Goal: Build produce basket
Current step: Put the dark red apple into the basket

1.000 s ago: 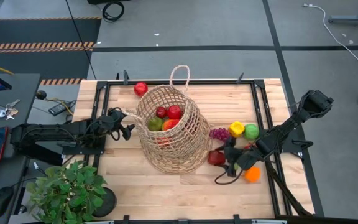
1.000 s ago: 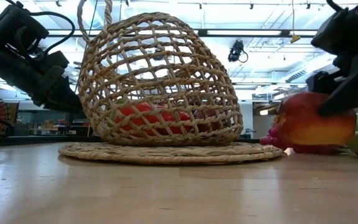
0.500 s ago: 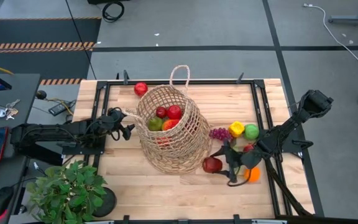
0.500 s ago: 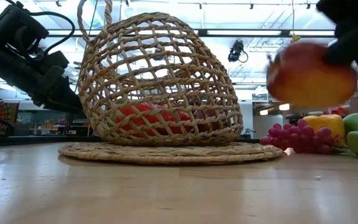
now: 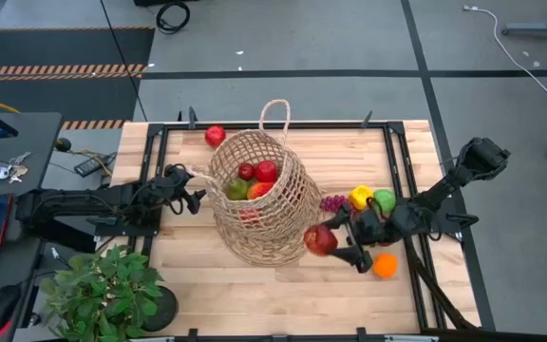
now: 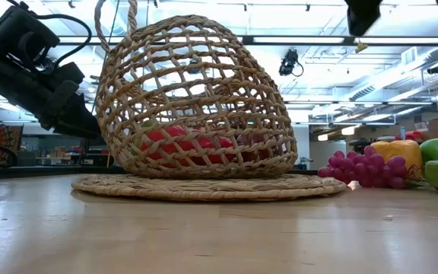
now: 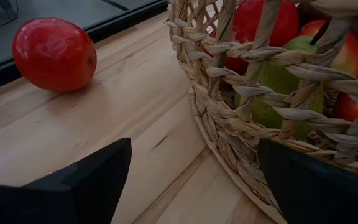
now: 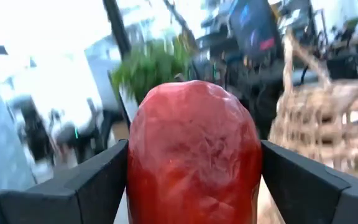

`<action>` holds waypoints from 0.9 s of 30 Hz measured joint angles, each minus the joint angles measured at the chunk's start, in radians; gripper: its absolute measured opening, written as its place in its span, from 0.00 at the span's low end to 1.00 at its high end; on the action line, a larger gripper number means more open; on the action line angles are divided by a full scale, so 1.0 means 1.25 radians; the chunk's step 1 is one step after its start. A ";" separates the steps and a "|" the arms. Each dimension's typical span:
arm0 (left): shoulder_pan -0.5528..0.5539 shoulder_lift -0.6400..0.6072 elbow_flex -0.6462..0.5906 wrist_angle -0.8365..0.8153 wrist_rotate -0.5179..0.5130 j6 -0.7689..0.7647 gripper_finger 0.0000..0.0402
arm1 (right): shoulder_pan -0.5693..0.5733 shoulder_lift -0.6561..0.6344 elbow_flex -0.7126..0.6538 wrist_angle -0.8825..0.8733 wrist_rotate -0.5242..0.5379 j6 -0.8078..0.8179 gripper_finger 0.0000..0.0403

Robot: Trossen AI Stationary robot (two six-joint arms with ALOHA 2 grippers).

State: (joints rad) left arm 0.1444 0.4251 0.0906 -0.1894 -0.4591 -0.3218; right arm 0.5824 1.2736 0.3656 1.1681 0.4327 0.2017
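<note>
basket [image 5: 262,197] sits mid-tabletop [image 5: 216,285] part-filled, left gripper [image 5: 194,196] waits fingers wide and empty beside its rim, right gripper [image 5: 342,239] clamps a red fruit [image 5: 319,239] aloft by the basket wall; risk: clipping the weave, dropping it outside.

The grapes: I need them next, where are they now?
In the high view, the purple grapes lie on the table's right side, between the wicker basket and the yellow pepper.
</note>
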 joint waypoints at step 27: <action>0.000 0.000 0.000 0.000 0.000 0.000 0.89 | 0.015 0.000 0.000 -0.114 -0.010 -0.336 0.86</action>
State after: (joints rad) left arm 0.1447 0.4248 0.0909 -0.1894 -0.4594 -0.3220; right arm 0.6006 1.2736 0.3656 1.0250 0.4197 -0.2177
